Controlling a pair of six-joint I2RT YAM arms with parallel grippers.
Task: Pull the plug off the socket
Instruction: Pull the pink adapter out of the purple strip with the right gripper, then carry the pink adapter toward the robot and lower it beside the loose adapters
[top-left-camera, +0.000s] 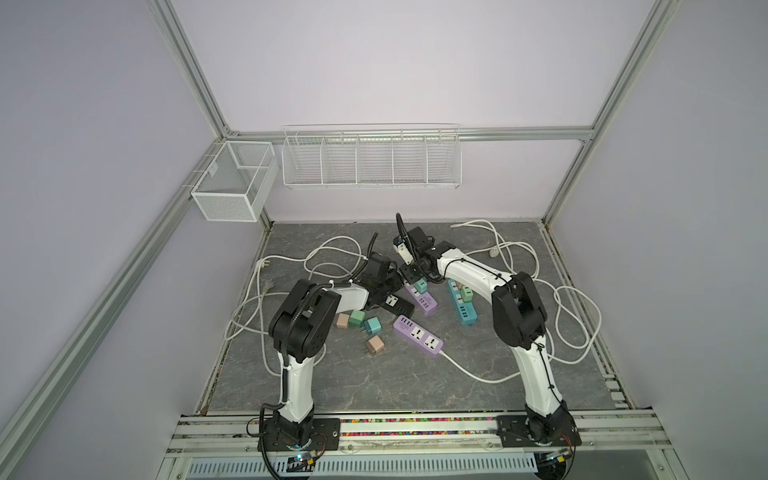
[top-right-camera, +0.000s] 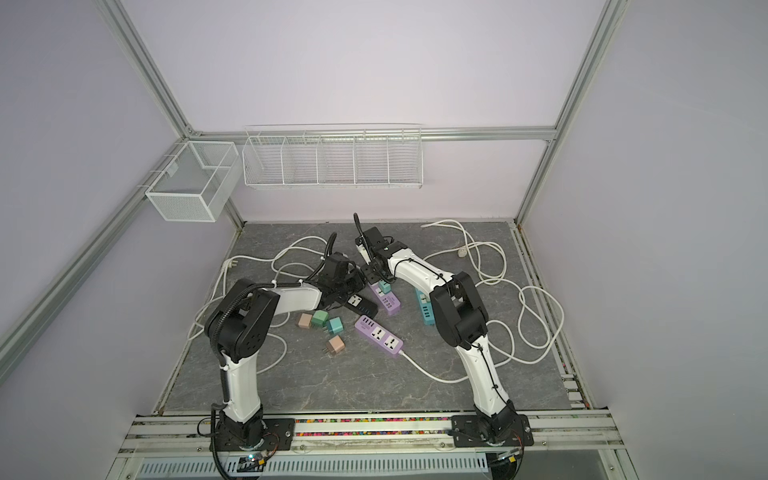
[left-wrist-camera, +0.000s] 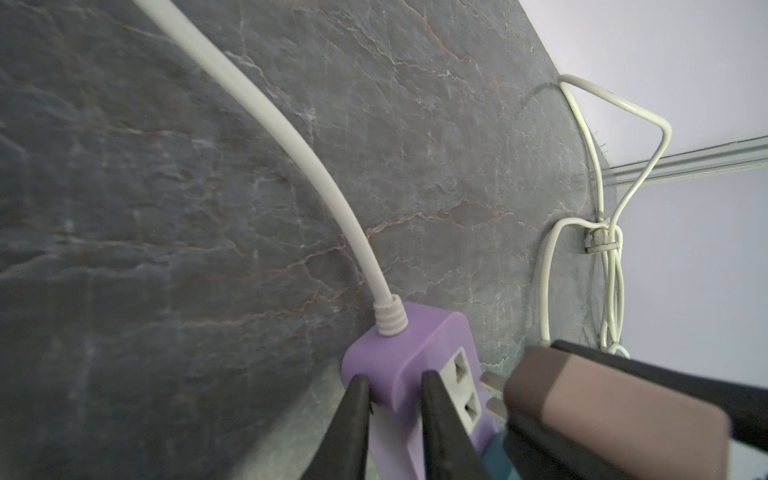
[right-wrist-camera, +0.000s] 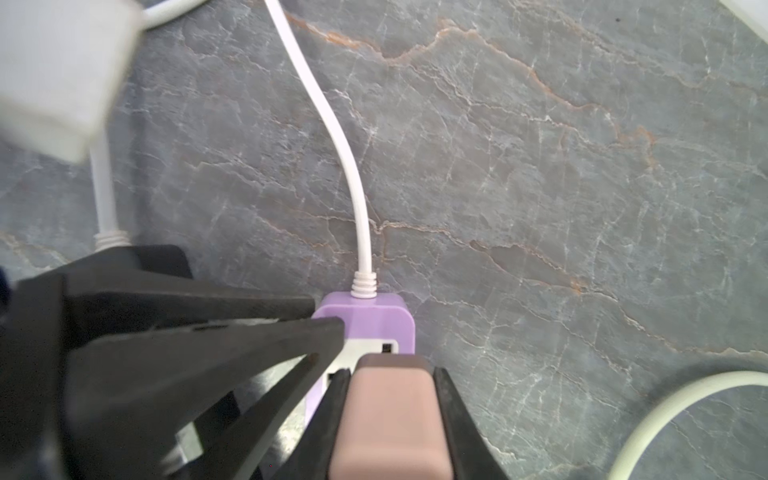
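My left gripper (left-wrist-camera: 395, 378) is shut on the cord end of a purple power strip (left-wrist-camera: 399, 345), one black finger on each side of it. The strip lies mid-table in a top view (top-left-camera: 422, 300). My right gripper (right-wrist-camera: 391, 374) is shut on a pinkish-brown cube plug (right-wrist-camera: 388, 415), just over the strip's white socket face (right-wrist-camera: 353, 349). In the left wrist view the plug (left-wrist-camera: 602, 403) sits beside the socket (left-wrist-camera: 461, 374), with its metal prongs (left-wrist-camera: 494, 380) bare in between. Whether the prong tips are still in the holes I cannot tell.
A teal plug (top-left-camera: 421, 285) sits in the same strip. Nearby lie a second purple strip (top-left-camera: 417, 336), a teal strip (top-left-camera: 461, 307), a black strip (top-left-camera: 397, 305) and loose cube plugs (top-left-camera: 358, 318). White cables (top-left-camera: 577, 316) loop around. Wire baskets (top-left-camera: 371, 160) hang on the back wall.
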